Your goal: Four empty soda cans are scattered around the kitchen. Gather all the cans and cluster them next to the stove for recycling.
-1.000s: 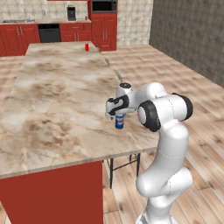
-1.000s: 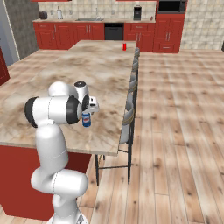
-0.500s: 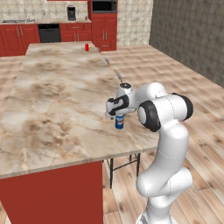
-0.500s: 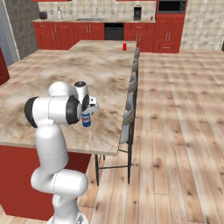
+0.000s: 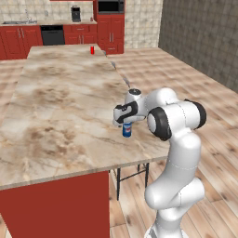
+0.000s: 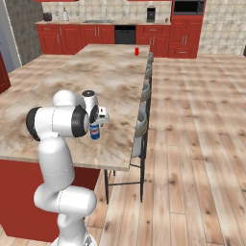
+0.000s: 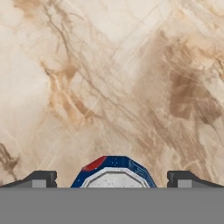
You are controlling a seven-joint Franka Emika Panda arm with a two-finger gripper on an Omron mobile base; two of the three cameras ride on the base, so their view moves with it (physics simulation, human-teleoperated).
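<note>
Our gripper (image 5: 124, 122) stands over the blue can (image 5: 127, 130) at the island counter's (image 5: 60, 107) near edge, its fingers apart on both sides and not yet closed. A bright red can (image 5: 92, 49) waits at the far end. No can is gathered yet. Only our arm has moved slightly since a second ago.

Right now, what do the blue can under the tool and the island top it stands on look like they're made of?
The blue can looks like thin metal: its silvery top has a dull sheen, and the wall carries a printed blue and red coat. The island top looks like polished marble or a stone imitation: beige with brown veins and cloudy patches; being rendered, it could equally be laminate.
</note>
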